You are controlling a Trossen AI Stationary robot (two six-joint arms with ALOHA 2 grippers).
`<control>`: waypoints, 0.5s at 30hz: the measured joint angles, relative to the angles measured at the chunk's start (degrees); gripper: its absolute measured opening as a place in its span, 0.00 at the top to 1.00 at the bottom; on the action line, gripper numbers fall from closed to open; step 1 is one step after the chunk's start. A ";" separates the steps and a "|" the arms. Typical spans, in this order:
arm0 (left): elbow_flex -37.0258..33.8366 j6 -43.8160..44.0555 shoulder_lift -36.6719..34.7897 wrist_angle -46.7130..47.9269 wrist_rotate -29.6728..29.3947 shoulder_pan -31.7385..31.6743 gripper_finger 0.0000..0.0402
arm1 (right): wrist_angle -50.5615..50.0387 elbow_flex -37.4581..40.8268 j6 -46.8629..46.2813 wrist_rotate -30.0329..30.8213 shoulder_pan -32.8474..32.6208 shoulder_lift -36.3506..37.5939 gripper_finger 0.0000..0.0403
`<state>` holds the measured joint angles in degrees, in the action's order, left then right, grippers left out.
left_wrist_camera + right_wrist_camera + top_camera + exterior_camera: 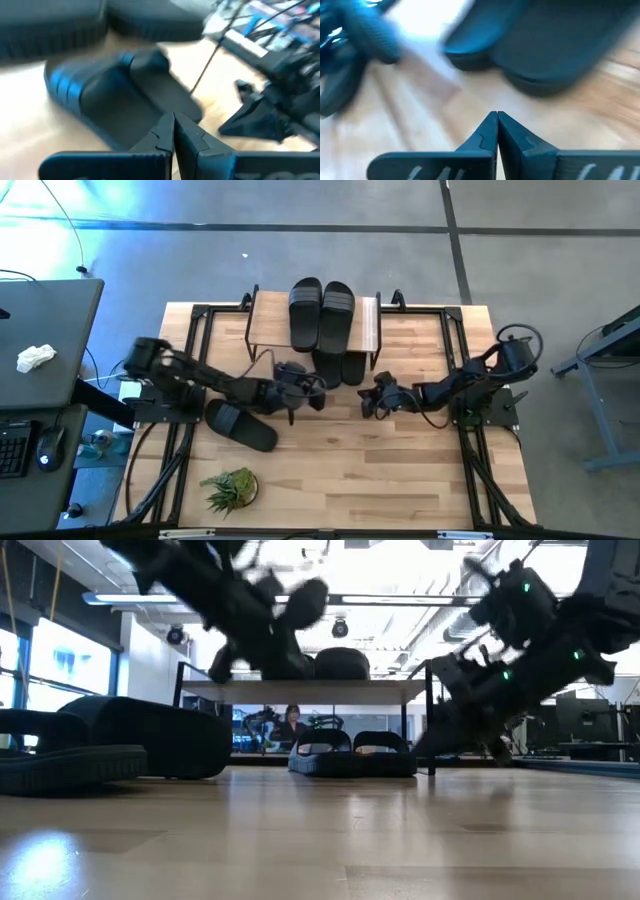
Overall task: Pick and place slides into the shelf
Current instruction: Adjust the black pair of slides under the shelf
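From above, both arms sit nearest the lens: my left pincer [291, 378] reaches in from the left and my right pincer [378, 395] from the right, both just in front of the shelf [262, 320]. Two slides [321, 314] lie side by side on the shelf's top plank, two more poke out from under it, and a loose slide [240, 425] lies on the tabletop [380, 470] just beside the left arm, on its front side. Its long axis runs diagonally, from near the left edge toward the front centre. I judge the left arm far nearer to it than the right.

At table height, two slides [352, 753] rest on the tabletop under the shelf, and further slides [110, 745] loom at the left, well apart from the shelf.

Through the left wrist camera, that pincer [173, 131] has its fingertips pressed together with nothing between them; a slide [122, 102] lies straight ahead, just past the tips, its length running obliquely away.

Through the right wrist camera, that pincer [497, 129] is likewise closed and empty, with blurred slides [540, 55] ahead.
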<state>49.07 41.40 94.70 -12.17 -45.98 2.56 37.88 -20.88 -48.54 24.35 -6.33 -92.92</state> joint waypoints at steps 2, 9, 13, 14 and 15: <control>0.07 -3.75 -3.28 -0.01 -0.12 1.11 1.00 | -1.08 -2.36 4.89 -0.17 -0.84 0.65 1.00; 0.09 -14.64 -13.07 2.58 0.24 5.24 1.00 | -17.82 -18.60 32.39 0.29 -0.89 0.05 1.00; 0.03 -17.47 -16.25 4.50 0.26 7.27 1.00 | -23.47 -25.97 48.18 -0.58 0.08 -1.61 1.00; 0.05 -17.53 -16.75 4.89 0.29 7.75 1.00 | -23.96 -27.08 50.85 -1.56 0.59 -2.43 1.00; -0.02 -17.57 -17.47 6.15 0.32 8.16 1.00 | -24.08 -28.22 52.79 -3.45 1.19 -3.61 1.00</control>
<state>49.05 23.83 77.22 -6.02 -45.65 10.72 13.79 -49.10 4.25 20.91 -5.14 -96.52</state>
